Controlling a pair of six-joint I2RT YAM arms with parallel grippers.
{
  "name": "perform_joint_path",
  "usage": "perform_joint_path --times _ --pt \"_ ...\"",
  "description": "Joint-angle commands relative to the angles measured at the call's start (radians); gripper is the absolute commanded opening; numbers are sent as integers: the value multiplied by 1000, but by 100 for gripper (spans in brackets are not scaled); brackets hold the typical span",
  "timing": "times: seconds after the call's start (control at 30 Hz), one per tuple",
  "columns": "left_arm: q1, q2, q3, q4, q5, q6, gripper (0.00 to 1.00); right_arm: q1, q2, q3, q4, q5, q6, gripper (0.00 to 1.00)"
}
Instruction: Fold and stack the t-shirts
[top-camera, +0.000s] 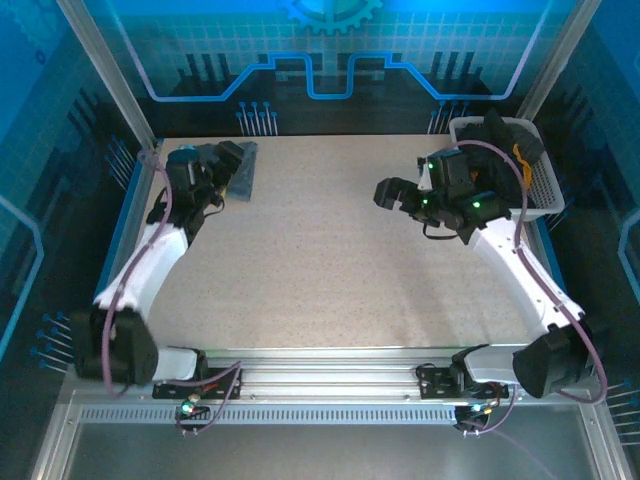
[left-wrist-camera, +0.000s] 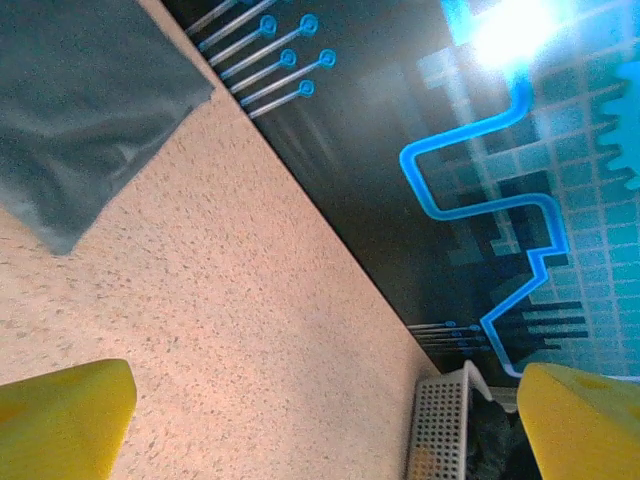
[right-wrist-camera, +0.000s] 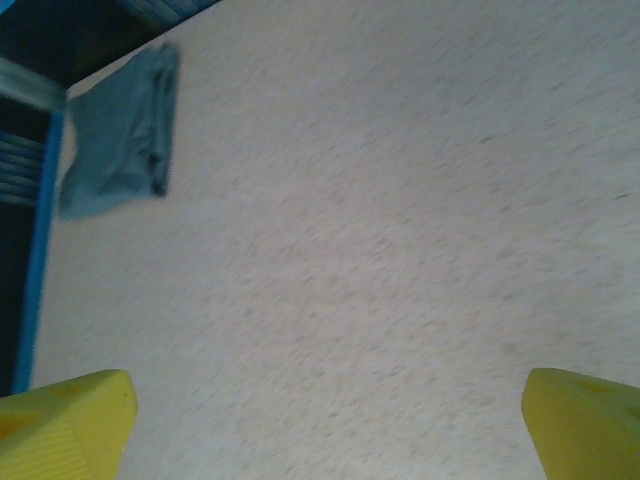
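The left pincer (top-camera: 226, 156) stood wide open, with nothing between its yellow fingers (left-wrist-camera: 60, 420), over bare speckled table (top-camera: 320, 270). The folded slate-grey t-shirt (top-camera: 243, 172) lay flat close by. In the left wrist view it lay ahead of the fingertips on the left-finger side, apart from both fingers. Much farther ahead of this pincer, toward its right finger, stood the white mesh basket (top-camera: 545, 195), holding heaped black t-shirts (top-camera: 493, 130) with an orange-yellow patch (top-camera: 518, 155) showing among them.

The right pincer (top-camera: 395, 194) was likewise spread open and empty, its fingers (right-wrist-camera: 585, 420) above plain tabletop, with the basket near it. The slate-grey t-shirt lay well apart from this pincer, ahead and off toward its left finger, beside the table's blue-edged corner. That wrist view was somewhat blurred, so the folds of the cloth were hard to read.
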Motion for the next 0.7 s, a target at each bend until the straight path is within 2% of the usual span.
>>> perform_joint_path --times 0.0,0.03,0.17,0.27,0.37,0.43,0.57,0.67 --pt "-63 -83 -58 -356 -477 63 99 5 -75 -94 38 359 -26 100" --pt "-80 -119 -90 -342 -526 128 99 -1 -90 -148 100 405 -66 100" --pt "-90 -269 -348 -93 -560 549 99 -24 -105 -422 452 484 -251 100" --pt "-84 -319 -540 92 -539 775 99 -11 -37 -513 607 526 -437 100" --pt "-66 -327 -685 277 -454 820 99 -44 47 -535 666 479 -484 100" --pt "-51 -280 -724 369 -424 816 99 -59 94 -497 672 443 -519 100" --pt "-15 -87 -691 532 -380 863 99 -92 202 -440 769 377 -583 100" --pt "36 48 -646 675 -348 889 99 -131 270 -372 743 351 -595 100"
